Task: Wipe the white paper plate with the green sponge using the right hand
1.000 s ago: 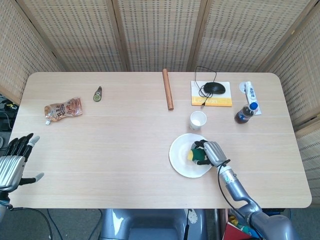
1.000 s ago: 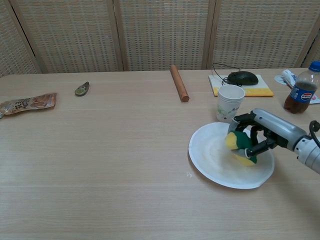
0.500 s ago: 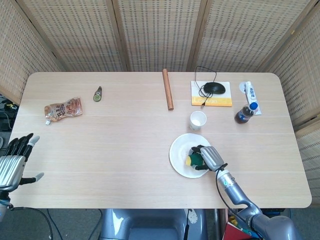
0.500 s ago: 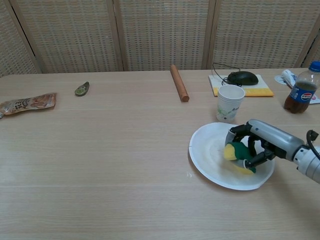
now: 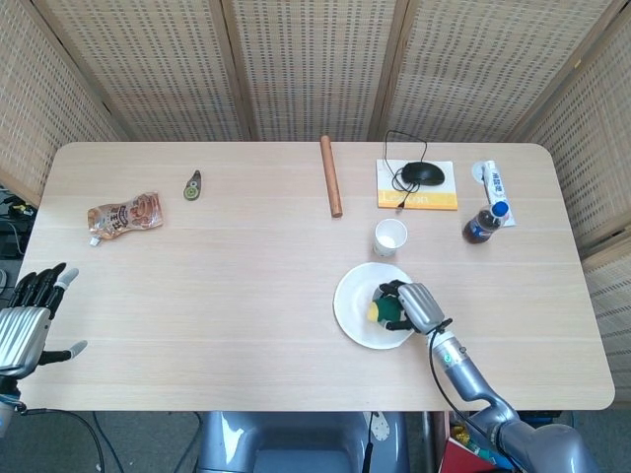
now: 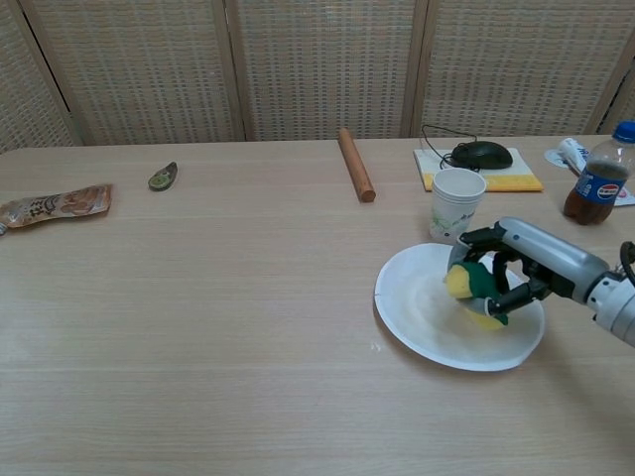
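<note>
- My right hand (image 6: 521, 268) rests over the round white paper plate (image 5: 353, 317), its dark fingers (image 6: 483, 239) curled around the green-and-yellow sponge (image 6: 472, 287); the sponge is gripped and sits on the right half of the plate, its yellow end pointing toward the plate's middle.
- In the head view the same hand (image 5: 412, 304) covers the plate's right edge, and the sponge (image 5: 384, 309) shows just left of it, inside the rim.
- The plate (image 6: 417, 312) lies flat on the pale wooden surface (image 5: 246, 266), toward the near right side.
- My left hand (image 5: 27, 317) hangs off the surface's left edge in the head view, holding nothing, fingers (image 5: 41, 284) extended and slightly apart; the chest view does not show it.
- A white paper cup (image 6: 456, 203) stands upright just behind the plate, near it; I cannot tell whether the two touch.
- A brown wooden rolling pin (image 5: 330, 175) lies lengthwise on the far middle of the surface.
- A black computer mouse (image 5: 422, 174) with its cable sits on a white-and-yellow pad (image 5: 418, 198) at the far right.
- A dark cola bottle with a blue cap (image 6: 598, 180) stands right of the pad, beside a white tube (image 5: 495, 178) lying flat.
- A printed snack pouch (image 5: 123, 214) lies near the left edge; a small green oval object (image 5: 192, 185) lies further back, apart from it.
</note>
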You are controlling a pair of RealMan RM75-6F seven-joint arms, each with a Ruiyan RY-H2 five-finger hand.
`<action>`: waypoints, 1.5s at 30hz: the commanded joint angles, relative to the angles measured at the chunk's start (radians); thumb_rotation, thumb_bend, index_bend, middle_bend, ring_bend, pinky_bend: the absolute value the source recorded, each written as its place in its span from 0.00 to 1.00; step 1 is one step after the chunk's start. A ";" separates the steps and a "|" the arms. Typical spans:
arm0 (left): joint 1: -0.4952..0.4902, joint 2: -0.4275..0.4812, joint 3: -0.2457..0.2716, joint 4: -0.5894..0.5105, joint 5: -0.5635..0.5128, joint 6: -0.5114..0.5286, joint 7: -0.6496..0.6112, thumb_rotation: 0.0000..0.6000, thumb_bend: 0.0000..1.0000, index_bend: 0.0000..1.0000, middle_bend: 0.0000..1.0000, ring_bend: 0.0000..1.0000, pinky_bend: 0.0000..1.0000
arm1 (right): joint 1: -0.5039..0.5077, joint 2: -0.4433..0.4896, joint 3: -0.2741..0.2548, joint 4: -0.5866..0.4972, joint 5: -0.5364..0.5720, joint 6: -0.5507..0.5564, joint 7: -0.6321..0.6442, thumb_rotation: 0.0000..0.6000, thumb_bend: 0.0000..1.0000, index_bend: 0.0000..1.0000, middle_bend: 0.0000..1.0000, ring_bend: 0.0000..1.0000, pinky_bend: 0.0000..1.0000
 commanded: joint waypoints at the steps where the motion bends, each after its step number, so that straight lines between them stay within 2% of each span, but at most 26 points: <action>1: 0.000 0.001 0.001 0.000 0.002 -0.001 -0.001 1.00 0.00 0.00 0.00 0.00 0.00 | 0.026 0.080 0.027 -0.088 -0.021 0.072 -0.037 1.00 0.30 0.51 0.51 0.40 0.63; 3: -0.001 0.001 0.004 -0.001 0.007 -0.002 -0.002 1.00 0.00 0.00 0.00 0.00 0.00 | 0.043 0.160 0.042 -0.121 -0.027 0.082 -0.138 1.00 0.30 0.51 0.51 0.40 0.63; 7: 0.000 0.002 0.004 -0.002 0.008 -0.001 -0.003 1.00 0.00 0.00 0.00 0.00 0.00 | 0.046 0.248 0.041 -0.189 0.011 -0.017 -0.254 1.00 0.30 0.51 0.51 0.40 0.63; 12: 0.001 0.003 0.004 -0.001 0.008 0.000 -0.006 1.00 0.00 0.00 0.00 0.00 0.00 | 0.036 0.280 0.016 -0.147 0.047 -0.132 -0.442 1.00 0.30 0.51 0.51 0.40 0.63; 17: 0.000 0.004 0.004 -0.002 0.008 -0.002 -0.006 1.00 0.00 0.00 0.00 0.00 0.00 | 0.025 0.271 0.009 -0.125 0.078 -0.202 -0.510 1.00 0.30 0.51 0.49 0.40 0.62; 20: -0.001 0.004 0.004 -0.003 0.007 -0.004 -0.006 1.00 0.00 0.00 0.00 0.00 0.00 | 0.023 0.273 0.015 -0.148 0.104 -0.243 -0.553 1.00 0.29 0.42 0.35 0.35 0.51; 22: -0.001 0.004 0.004 -0.003 0.007 -0.005 -0.005 1.00 0.00 0.00 0.00 0.00 0.00 | 0.024 0.281 0.023 -0.179 0.126 -0.277 -0.577 1.00 0.23 0.29 0.21 0.21 0.35; 25: 0.000 0.006 0.005 -0.004 0.008 -0.003 -0.008 1.00 0.00 0.00 0.00 0.00 0.00 | 0.024 0.296 0.042 -0.238 0.161 -0.305 -0.614 1.00 0.14 0.19 0.06 0.05 0.19; 28: 0.000 0.008 0.005 -0.004 0.008 -0.002 -0.013 1.00 0.00 0.00 0.00 0.00 0.00 | 0.019 0.311 0.056 -0.296 0.180 -0.295 -0.655 1.00 0.07 0.15 0.00 0.00 0.08; 33: 0.005 0.006 0.002 0.003 0.006 0.009 -0.013 1.00 0.00 0.00 0.00 0.00 0.00 | -0.006 0.357 0.077 -0.426 0.192 -0.229 -0.710 1.00 0.06 0.11 0.00 0.00 0.00; 39: 0.014 0.001 0.004 0.014 0.002 0.016 -0.025 1.00 0.00 0.00 0.00 0.00 0.00 | -0.065 0.444 0.076 -0.616 0.164 -0.098 -0.732 1.00 0.03 0.05 0.00 0.00 0.00; 42: 0.021 -0.003 0.014 0.024 0.009 0.016 -0.033 1.00 0.00 0.00 0.00 0.00 0.00 | -0.117 0.512 0.060 -0.722 0.127 0.002 -0.749 1.00 0.00 0.02 0.00 0.00 0.00; 45: 0.027 -0.003 0.020 0.028 0.026 0.028 -0.042 1.00 0.00 0.00 0.00 0.00 0.00 | -0.167 0.567 0.033 -0.782 0.089 0.087 -0.772 1.00 0.00 0.00 0.00 0.00 0.00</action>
